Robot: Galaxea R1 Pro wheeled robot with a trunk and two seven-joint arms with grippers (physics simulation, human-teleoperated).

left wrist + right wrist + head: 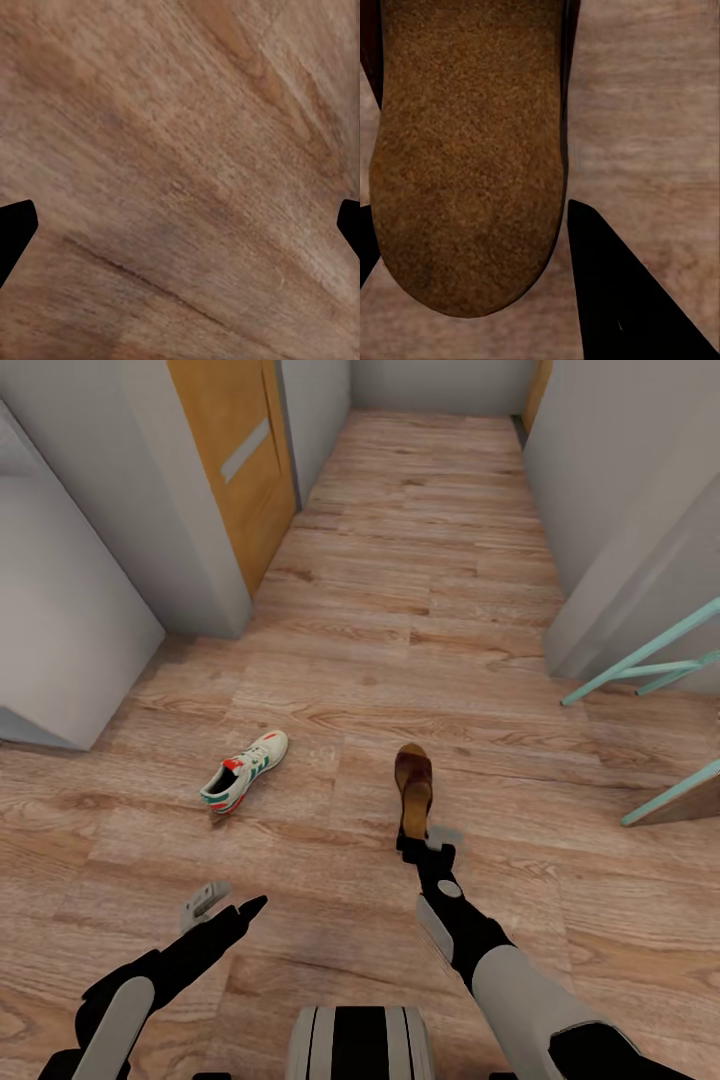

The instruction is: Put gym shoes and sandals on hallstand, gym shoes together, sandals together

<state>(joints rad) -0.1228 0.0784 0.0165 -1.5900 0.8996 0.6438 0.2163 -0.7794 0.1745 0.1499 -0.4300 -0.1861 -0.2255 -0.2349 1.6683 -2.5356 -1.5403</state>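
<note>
- Head view shows our right gripper (412, 847) reaching low and forward to the heel end of a brown sandal (413, 784) that lies flat on the corridor floor (420, 590), toe pointing away from us; we judge the arm is stretched this way to take the sandal by its near end, the easiest part to reach
- In the right wrist view the tan footbed of the sandal (465, 165) sits between the two dark fingers (622, 300), one on each side of the heel, so the jaws stand apart around it; whether they press on its edges yet we cannot tell
- Our left gripper (225, 905) hangs over bare planks nearer to us, carrying nothing; in the left wrist view its fingertips (15, 225) show at both edges of the frame with wood grain between them, so it is spread wide, most likely parked while the right arm works
- One gym shoe (243, 771) lies on the floor, well apart from the sandal on our left, angled with its toe away and rightward
- Hard to make out: the sandal's straps merge into a dark mass, the gripper covers its heel, and the teal frame (650, 660) at the right is cut off by the frame edge
</note>
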